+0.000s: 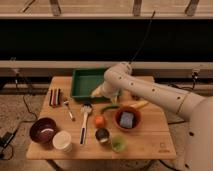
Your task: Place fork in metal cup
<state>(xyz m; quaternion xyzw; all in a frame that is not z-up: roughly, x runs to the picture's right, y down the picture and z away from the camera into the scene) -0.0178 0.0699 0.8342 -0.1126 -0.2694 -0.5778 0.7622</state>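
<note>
1. At the left edge of the table (150,145), toward the back, a few short dark sticks (54,96) lie side by side (what they are I cannot tell). A dark maroon bowl (42,130) sits at the front-left corner.
2. The fork (68,109) lies flat on the wood just right of the sticks, well apart from the gripper, with nothing touching it.
3. A white cup (62,141) stands near the front edge, just beside the maroon bowl.
4. A long white-handled utensil (85,122) lies pointing from the table's middle toward the front edge, between the fork and the metal cup.
5. A green tray (82,80) sits at the back edge. The gripper (97,93) hangs over the tray's front rim, jaws spread with nothing between them; its white arm (150,92) reaches in from the right.
6. A small orange thing (99,120) sits mid-table. The metal cup (102,135) stands upright just in front of it, and a light-green cup (118,144) stands beside that, at the front edge.
7. A reddish bowl (136,116) holds something grey-blue (127,119). Behind it lie a green thing (109,107) and a yellow one (140,105).
</note>
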